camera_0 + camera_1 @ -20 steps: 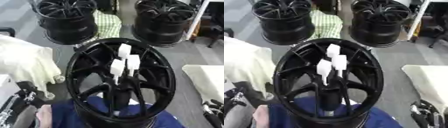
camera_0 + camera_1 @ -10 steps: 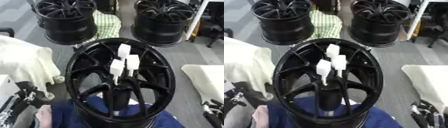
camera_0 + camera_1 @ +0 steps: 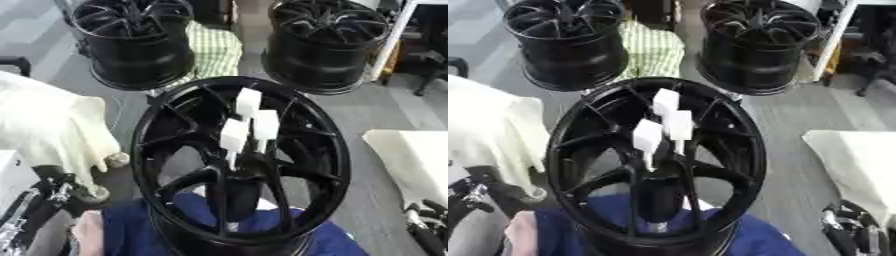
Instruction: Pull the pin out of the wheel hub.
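Wheel hub [image 3: 241,165]: black, centre frame, resting on blue cloth [image 3: 262,225].
Pins [image 3: 249,122]: three white-capped, upright at the hub's centre, untouched.
Left hand [image 3: 35,210]: at 8 o'clock of the hub, apart; finger state unclear.
Right hand [image 3: 424,222]: at 4 o'clock, apart; unclear.
Other hubs [image 3: 131,40]: two, at 12 o'clock.
Change: none visible.

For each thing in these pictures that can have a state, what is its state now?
Near wheel hub: tilted up, open face toward the camera.
White pins: three, seated at the hub's centre, not pulled.
Left hand: low at the left edge, touching nothing.
Right hand: low at the right corner, idle.
Two far wheels: standing, untouched.
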Controlling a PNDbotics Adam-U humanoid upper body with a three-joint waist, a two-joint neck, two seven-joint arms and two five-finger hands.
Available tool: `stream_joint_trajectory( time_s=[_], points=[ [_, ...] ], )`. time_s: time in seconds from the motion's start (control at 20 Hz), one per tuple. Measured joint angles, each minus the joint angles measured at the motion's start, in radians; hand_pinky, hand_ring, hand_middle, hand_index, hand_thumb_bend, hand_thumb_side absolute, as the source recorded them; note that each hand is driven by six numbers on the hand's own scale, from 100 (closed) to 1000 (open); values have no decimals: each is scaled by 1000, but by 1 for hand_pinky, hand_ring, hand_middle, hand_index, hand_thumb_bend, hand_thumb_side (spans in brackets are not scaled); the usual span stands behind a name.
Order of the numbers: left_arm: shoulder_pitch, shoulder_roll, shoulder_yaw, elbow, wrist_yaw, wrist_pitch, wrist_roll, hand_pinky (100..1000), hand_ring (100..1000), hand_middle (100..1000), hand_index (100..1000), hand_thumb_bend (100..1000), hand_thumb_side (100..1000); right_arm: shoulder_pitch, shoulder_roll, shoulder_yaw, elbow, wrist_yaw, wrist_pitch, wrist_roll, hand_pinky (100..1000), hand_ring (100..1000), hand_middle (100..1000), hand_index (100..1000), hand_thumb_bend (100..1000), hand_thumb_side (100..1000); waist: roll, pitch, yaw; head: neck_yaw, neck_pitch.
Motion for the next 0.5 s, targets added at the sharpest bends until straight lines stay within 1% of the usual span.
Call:
stream_joint_trajectory(
  time_s=[0.1,0.2,0.25,0.3,0.5],
  points=[
    [0,0,0,0,0,0,0,520,820,631,777,151,540,1,-16,-2,-23,3,-3,-4,558,515,600,790,156,325,0,0,0,6,0],
    [0,0,0,0,0,0,0,519,820,630,777,151,539,-5,-56,-11,-60,9,-2,-6,563,517,605,794,119,358,-1,-2,0,8,0],
    [0,0,-2,0,0,0,0,519,820,630,776,151,538,-14,-89,-16,-84,11,-1,-5,567,519,607,797,100,534,-2,-3,0,8,0],
    [0,0,-4,0,-1,0,0,519,820,630,776,152,538,-24,-127,-21,-110,15,3,-5,571,521,611,800,100,381,-3,-4,1,9,0],
    [1,1,-9,3,-2,0,-2,519,820,630,776,153,538,-67,-317,-23,-219,33,38,30,595,535,632,818,100,418,-13,-6,8,11,0]
  ],
)
